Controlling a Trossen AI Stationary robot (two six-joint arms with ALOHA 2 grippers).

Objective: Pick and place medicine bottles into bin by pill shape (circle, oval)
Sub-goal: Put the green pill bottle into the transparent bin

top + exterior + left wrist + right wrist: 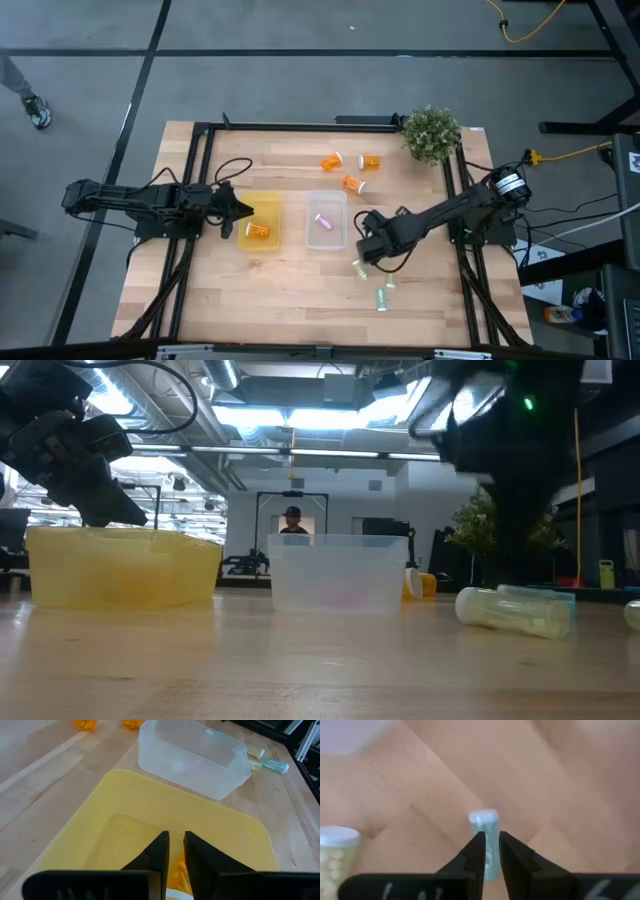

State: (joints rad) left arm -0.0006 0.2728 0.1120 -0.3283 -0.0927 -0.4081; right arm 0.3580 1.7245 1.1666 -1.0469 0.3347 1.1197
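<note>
Pale green bottle (487,840) sits not yet gripped ahead of your right end effector (489,851) fingers just beside the clear bin (327,221), so grip it firmly and carry it over the rim, while your left end effector (173,851), nearly closed, hovers over the yellow bin (240,827).

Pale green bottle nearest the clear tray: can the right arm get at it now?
Probably yes: the right pincer is lined up on that pale green bottle, with only bare wooden table around it and nothing between.
</note>
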